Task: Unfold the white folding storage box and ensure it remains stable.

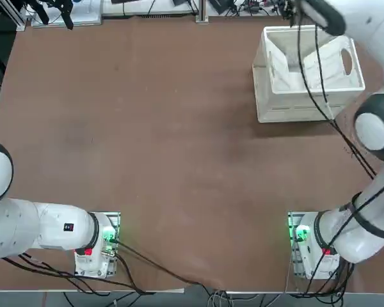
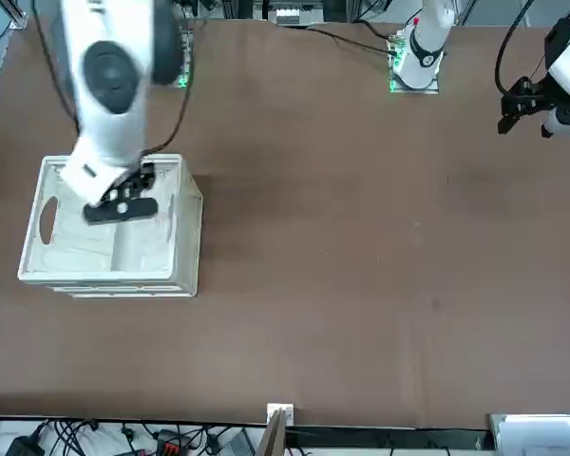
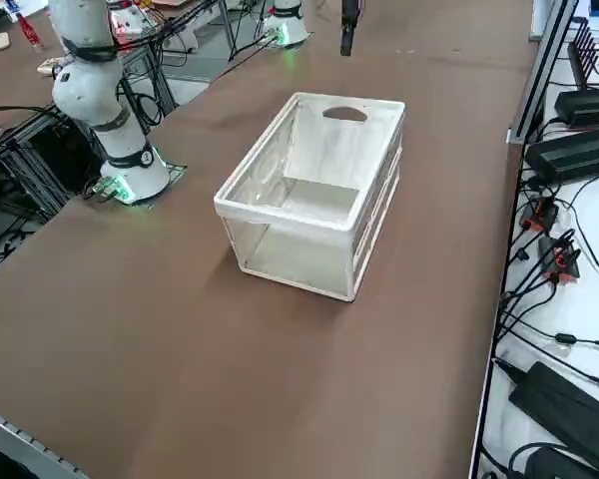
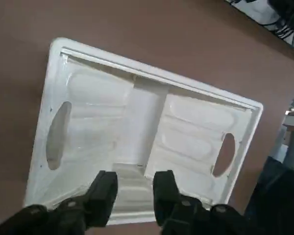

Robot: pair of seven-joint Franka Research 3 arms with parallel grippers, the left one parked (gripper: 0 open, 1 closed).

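White folding storage box [image 4: 152,88] stands opened out as a boxy crate at the far right of the brown table [image 1: 147,141], its rimmed mouth facing up. It is pale, hard plastic, rectangular, with a smooth, squared frame around the top and softly rounded corners. The long outer wall in the top view is upright, with straight, shallow ridges, and the sides meet the tabletop squarely. Inside, two end panels, each pierced by an oval handle hole, face each other across a narrow smooth strip; their surfaces are moulded with broad, rounded hollows and low ribs, and they catch the light with a dull, slightly glossy sheen. In the wrist view they lean inward from the rim. The tabletop is smooth and matt, showing brown through the holes. The right gripper [image 4: 135,181] is over the box, its dark, blunt fingers parted by a moderate gap, with nothing gripped between them; whether they touch the plastic cannot be told.
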